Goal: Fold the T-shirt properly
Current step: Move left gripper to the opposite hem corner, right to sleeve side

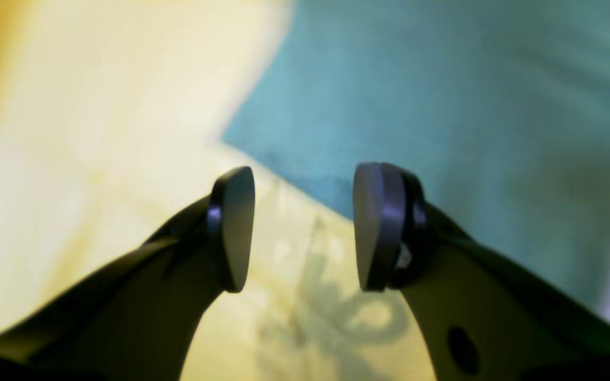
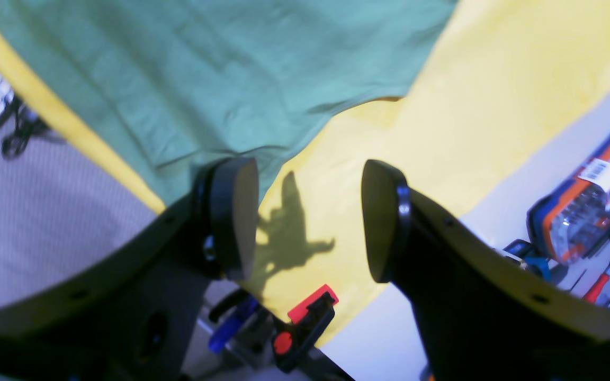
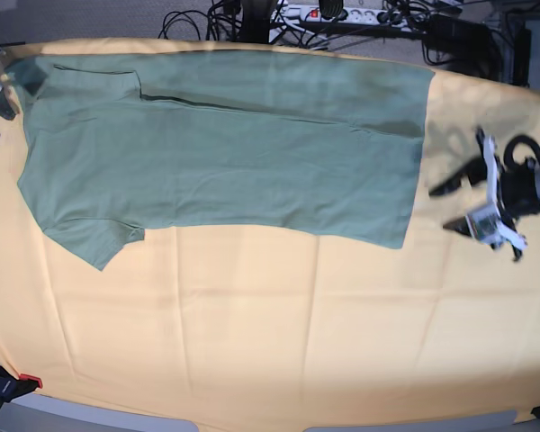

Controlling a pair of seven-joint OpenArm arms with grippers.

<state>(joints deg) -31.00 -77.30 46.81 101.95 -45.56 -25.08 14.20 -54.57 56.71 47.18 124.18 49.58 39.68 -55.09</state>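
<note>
The sage-green T-shirt (image 3: 225, 148) lies flat across the far half of the yellow-orange cloth (image 3: 252, 333), with its long far edge folded over and one sleeve (image 3: 94, 238) pointing to the near left. My left gripper (image 3: 443, 207) stands open just off the shirt's right-hand edge. In the left wrist view its jaws (image 1: 305, 227) gape over yellow cloth with nothing between them, and a corner of the T-shirt (image 1: 416, 106) lies just beyond. My right gripper (image 2: 310, 222) is open and empty over the cloth near another edge of the T-shirt (image 2: 204, 69).
A red-and-black clamp (image 2: 305, 323) grips the cloth's corner below the right gripper, with another clamp (image 3: 13, 382) at the near left. An orange-and-blue case (image 2: 585, 201) and small tools lie off the cloth. Cables and a power strip (image 3: 342, 13) run behind the table.
</note>
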